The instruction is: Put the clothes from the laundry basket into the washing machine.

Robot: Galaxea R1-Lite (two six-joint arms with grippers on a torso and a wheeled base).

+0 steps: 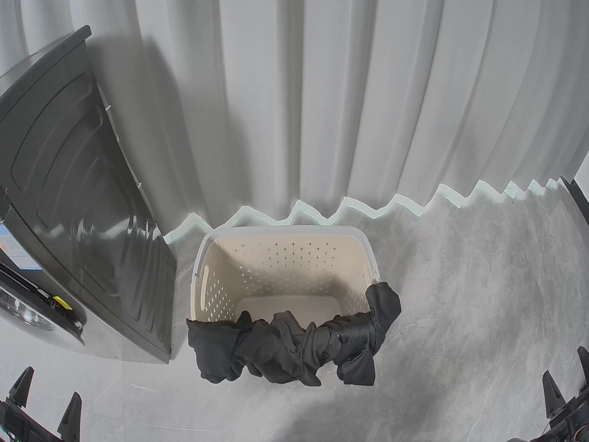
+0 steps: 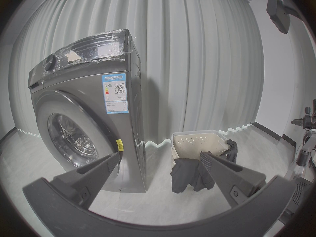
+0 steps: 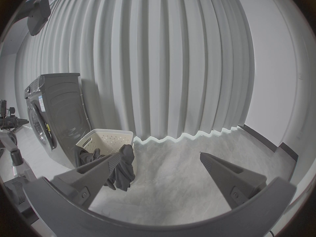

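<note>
A cream laundry basket (image 1: 285, 259) stands on the floor in front of me, with a dark garment (image 1: 288, 345) draped over its near rim. The grey washing machine (image 1: 67, 216) stands to the basket's left, its round door (image 2: 70, 139) facing forward. In the left wrist view the basket (image 2: 197, 142) and the dark garment (image 2: 189, 175) lie beyond my left gripper (image 2: 159, 158), which is open and holds nothing. My left gripper (image 1: 46, 394) sits low at the left, my right gripper (image 1: 567, 379) low at the right. The right gripper (image 3: 159, 158) is open too, with the basket (image 3: 107, 142) off to its side.
White curtains (image 1: 343, 93) hang behind the basket and the machine. The grey floor (image 1: 478, 290) stretches open to the basket's right, up to a dark baseboard (image 1: 577, 194) at the far right.
</note>
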